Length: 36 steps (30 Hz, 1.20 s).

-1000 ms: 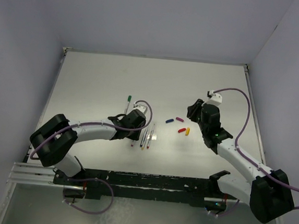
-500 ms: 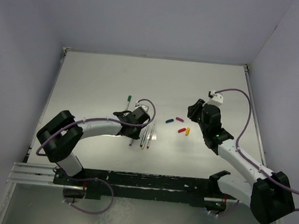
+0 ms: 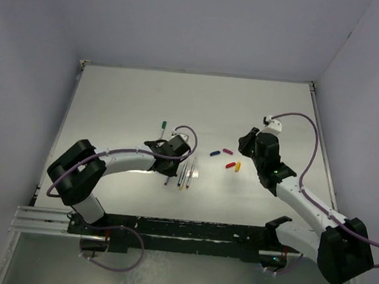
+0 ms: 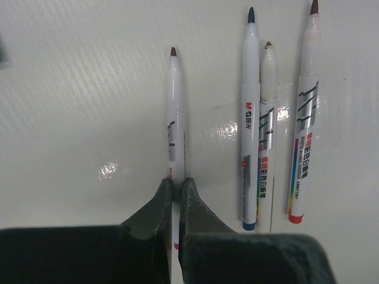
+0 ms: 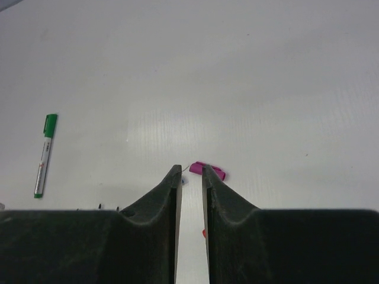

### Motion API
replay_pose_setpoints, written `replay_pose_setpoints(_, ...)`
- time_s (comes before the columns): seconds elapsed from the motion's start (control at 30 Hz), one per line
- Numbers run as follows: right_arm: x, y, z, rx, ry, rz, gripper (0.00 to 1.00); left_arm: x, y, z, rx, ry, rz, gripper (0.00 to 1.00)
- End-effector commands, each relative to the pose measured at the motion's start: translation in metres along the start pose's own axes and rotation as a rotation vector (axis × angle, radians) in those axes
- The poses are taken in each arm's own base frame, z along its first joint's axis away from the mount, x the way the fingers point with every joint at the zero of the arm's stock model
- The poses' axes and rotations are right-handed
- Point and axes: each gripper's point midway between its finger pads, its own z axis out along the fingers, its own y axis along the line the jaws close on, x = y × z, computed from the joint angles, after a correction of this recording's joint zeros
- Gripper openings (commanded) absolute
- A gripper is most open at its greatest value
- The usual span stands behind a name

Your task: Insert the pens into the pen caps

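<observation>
My left gripper (image 4: 176,183) is shut on the purple pen (image 4: 176,118), a thin white marker that lies on the table with its dark tip pointing away. In the top view this gripper (image 3: 169,165) is left of the pen row. Three more pens lie just right of it: blue (image 4: 249,118), yellow (image 4: 266,130) and red (image 4: 306,118). A green-capped pen (image 3: 162,128) lies further back. My right gripper (image 5: 190,171) is empty, its jaws a narrow gap apart, held well above the table to the right of the purple cap (image 5: 208,171). The blue (image 3: 214,153), red (image 3: 230,165) and yellow (image 3: 238,166) caps lie nearby.
The green-capped pen also shows at the left of the right wrist view (image 5: 45,154). The white table (image 3: 127,97) has walls close on three sides. The arm bases and a black rail (image 3: 182,229) run along the near edge.
The left arm has shifted slightly and its gripper has settled over the leftmost pen. The right arm has barely moved.
</observation>
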Motion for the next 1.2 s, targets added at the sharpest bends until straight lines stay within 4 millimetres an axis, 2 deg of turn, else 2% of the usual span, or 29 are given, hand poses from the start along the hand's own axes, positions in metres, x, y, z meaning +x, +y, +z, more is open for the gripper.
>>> replay_pose_setpoints(0.0, -0.009, 0.002, 0.004, 0.024, 0.010, -0.020, 0.22, 0.061, 0.014, 0.019, -0.030, 0.211, 0.039, 0.00)
replay_pose_setpoints(0.13, 0.004, -0.006, 0.010, 0.052, 0.057, -0.074, 0.22, 0.052, 0.014, 0.013, -0.018, 0.157, 0.026, 0.00)
replay_pose_setpoints(0.33, 0.025, -0.005, 0.023, 0.029, 0.171, -0.204, 0.19, 0.010, 0.005, -0.022, 0.049, -0.032, -0.003, 0.00)
replay_pose_setpoints(0.53, 0.034, -0.005, 0.035, 0.016, 0.244, -0.320, 0.33, -0.023, -0.003, -0.062, 0.128, -0.185, -0.027, 0.00)
replay_pose_setpoints(0.7, 0.037, -0.005, 0.041, 0.015, 0.265, -0.343, 0.50, -0.028, -0.008, -0.080, 0.185, -0.230, -0.033, 0.00)
replay_pose_setpoints(0.83, 0.042, 0.000, 0.047, -0.008, 0.303, -0.378, 0.51, -0.028, -0.012, -0.087, 0.231, -0.252, -0.035, 0.00)
replay_pose_setpoints(1.17, 0.065, -0.002, 0.058, -0.021, 0.413, -0.422, 0.49, -0.034, -0.017, -0.090, 0.266, -0.291, -0.036, 0.00)
